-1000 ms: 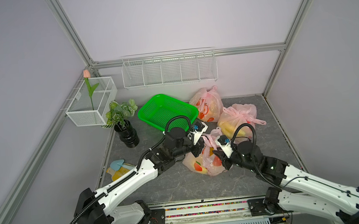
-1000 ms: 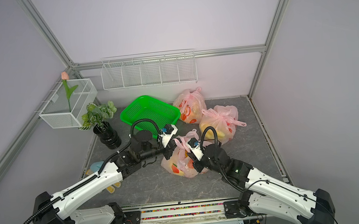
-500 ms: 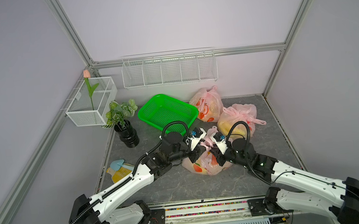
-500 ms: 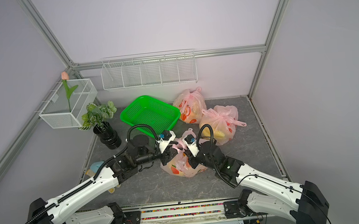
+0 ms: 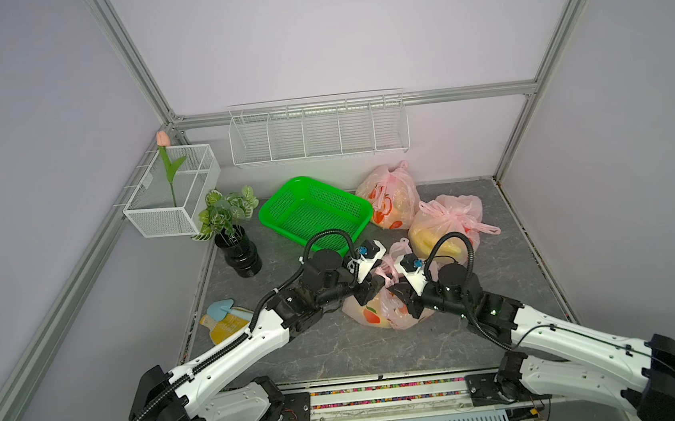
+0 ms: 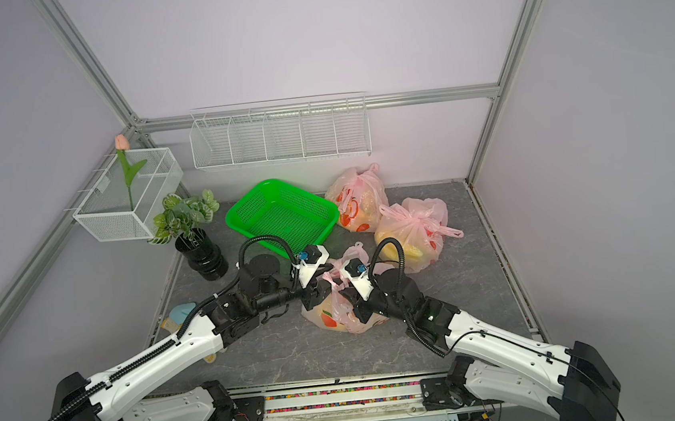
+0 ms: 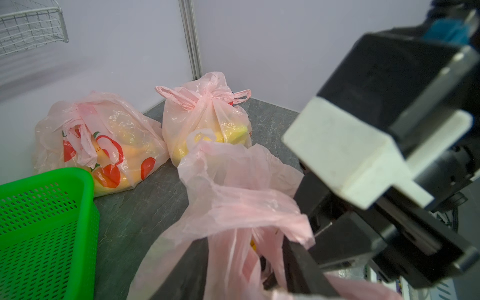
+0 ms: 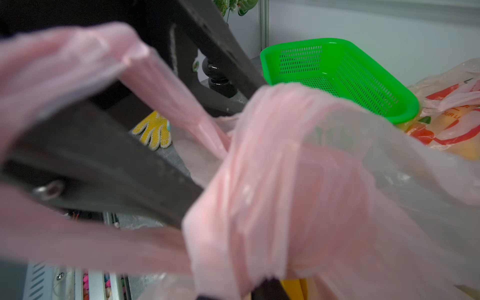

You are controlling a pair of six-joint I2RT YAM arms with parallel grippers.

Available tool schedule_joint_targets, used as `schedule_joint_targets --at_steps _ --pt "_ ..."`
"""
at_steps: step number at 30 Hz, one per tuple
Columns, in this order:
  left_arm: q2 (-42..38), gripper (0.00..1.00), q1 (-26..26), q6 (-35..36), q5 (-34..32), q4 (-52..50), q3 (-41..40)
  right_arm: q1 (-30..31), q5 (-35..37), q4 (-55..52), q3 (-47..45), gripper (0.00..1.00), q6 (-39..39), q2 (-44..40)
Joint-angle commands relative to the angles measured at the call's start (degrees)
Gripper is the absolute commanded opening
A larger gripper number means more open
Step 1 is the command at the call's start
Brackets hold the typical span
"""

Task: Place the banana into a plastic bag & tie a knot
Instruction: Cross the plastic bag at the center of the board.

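Since a second ago the left gripper (image 5: 371, 292) has let its jaws come apart. Otherwise I see both arms much where they were, meeting low at mid-table. The thin, translucent pink plastic bag (image 5: 382, 314) with orange fruit print slumps on the grey stone-patterned table (image 5: 340, 353). Its body lies broadly left to right and its mouth is turned up toward the back wall. One handle loop (image 5: 401, 247) stands free behind the grippers. The yellow banana (image 8: 293, 289) shows through the film, but I cannot make out which way it lies.

A white wire shelf (image 5: 318, 134) hangs on the back wall. A green perforated plastic basket (image 5: 315, 217) sits just behind the left wrist. One knotted pink bag of fruit (image 5: 389, 203) rests near the back wall, and a second knotted bag (image 5: 445, 227) sits just behind the right arm's cable loop. A black pot of leafy plant (image 5: 241, 253) stands well to the left. A yellow knit glove (image 8: 154, 131) lies beyond the left arm.

From the left wrist view, the left jaws stand partly open. A strip of handle hangs loose in the gap and a wider band is draped over one finger (image 7: 298, 259), so nothing is pinched. The right gripper (image 5: 400, 297) is clamped tight on a gathered handle of the pink plastic bag, whose body sits below and between both grippers.
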Motion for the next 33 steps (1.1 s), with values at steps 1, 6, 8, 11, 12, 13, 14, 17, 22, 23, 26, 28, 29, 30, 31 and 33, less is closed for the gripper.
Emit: schedule_joint_targets --at_steps 1,6,8,11,12,13,14,17,22,23,26,28,29,30,31,33 --pt "1.0 0.38 0.21 -0.6 0.6 1.42 2.59 0.38 -1.67 3.82 -0.99 0.14 1.55 0.42" --pt "1.25 0.23 0.21 -2.93 2.81 3.35 3.44 0.36 1.42 4.55 -1.4 0.14 1.28 1.83" --pt "1.58 0.25 0.19 -2.73 5.55 3.46 3.54 -0.09 4.73 5.17 -1.72 0.14 0.84 2.22" --pt "1.44 0.33 0.21 -1.76 6.98 1.55 3.09 -2.51 5.13 7.65 -2.75 0.14 0.98 1.53" --pt "1.21 0.35 0.21 -1.52 6.49 0.73 2.84 -3.22 4.25 8.16 -2.76 0.15 1.14 1.23" --pt "0.9 0.39 0.17 -1.11 6.04 0.34 2.43 -3.62 3.3 8.3 -2.62 0.14 1.13 1.02" --pt "0.58 0.42 0.22 -0.77 5.39 0.12 1.86 -3.76 2.62 8.05 -2.23 0.14 0.8 0.82" --pt "-0.17 0.49 0.39 -0.28 2.6 -0.11 0.74 -3.52 0.63 7.67 -1.85 0.15 0.46 0.33" --pt "-0.17 0.6 0.94 0.08 1.09 0.22 0.14 -1.97 -0.68 7.3 -2.42 0.15 0.31 -0.24" --pt "0.39 0.61 0.93 0.45 1.3 -0.04 0.35 -1.53 -0.55 7.25 -2.5 0.15 0.29 -0.28" --pt "1.99 0.63 0.93 0.78 2.55 -0.93 1.75 -0.84 -0.65 7.42 -2.6 0.15 0.04 0.01" --pt "2.69 0.63 0.97 0.64 4.1 -0.54 2.2 -0.47 -0.81 7.65 -2.51 0.15 -0.16 0.65" --pt "2.9 0.64 0.94 0.26 4.86 0.06 2.25 -0.33 -0.88 7.93 -2.51 0.14 -0.28 1.09" --pt "3.12 0.64 0.89 -0.09 5.58 0.59 2.26 -0.25 -0.93 8.17 -2.5 0.15 -0.35 1.58" --pt "3.34 0.64 0.93 -0.19 6.09 0.88 2.32 -0.11 -1.02 8.42 -2.42 0.15 -0.38 1.98" --pt "4.05 0.64 0.97 -0.3 6.1 0.93 2.63 0.14 -1.24 8.99 -2.25 0.14 -0.34 2.39"
